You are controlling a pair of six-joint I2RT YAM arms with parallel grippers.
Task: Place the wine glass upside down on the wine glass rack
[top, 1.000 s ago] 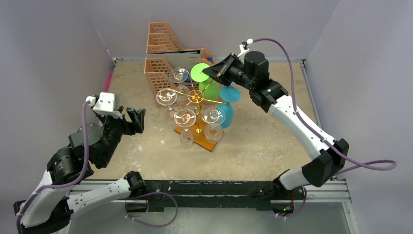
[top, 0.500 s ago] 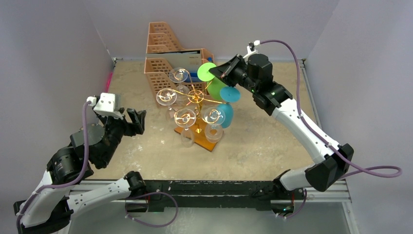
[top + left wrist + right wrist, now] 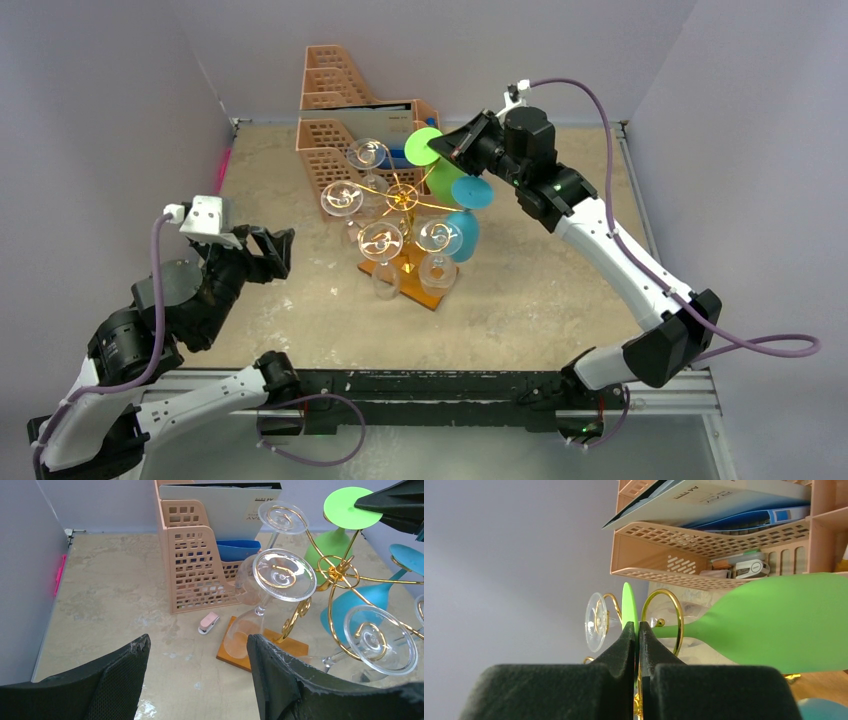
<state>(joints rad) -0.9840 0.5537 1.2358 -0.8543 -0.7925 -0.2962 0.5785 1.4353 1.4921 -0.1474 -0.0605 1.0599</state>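
The right gripper (image 3: 452, 150) is found closed on the flat foot of the green wine glass (image 3: 440, 181), the thin green disc being pinched edge-on between the two black pads (image 3: 621, 647) in the right wrist view. The glass is held inverted at the far right side of the wine glass rack (image 3: 403, 197), foot uppermost and bowl hanging below, just in front of the peach file organizer (image 3: 335, 112). Its stem is seen crossing one gold scroll loop (image 3: 678, 614); whether it is fully seated in that loop cannot be determined. A blue glass (image 3: 466, 222) is hung upside down immediately beside it, and clear glasses (image 3: 283, 575) are hung on the other arms. The rack's wooden base (image 3: 412, 270) is set on the sandy tabletop (image 3: 540, 290). The left gripper (image 3: 272, 250) is found with its jaws spread wide and nothing between them, positioned well to the left of the rack above the table. A small pink stapler (image 3: 208, 623) is noted beside the organizer.
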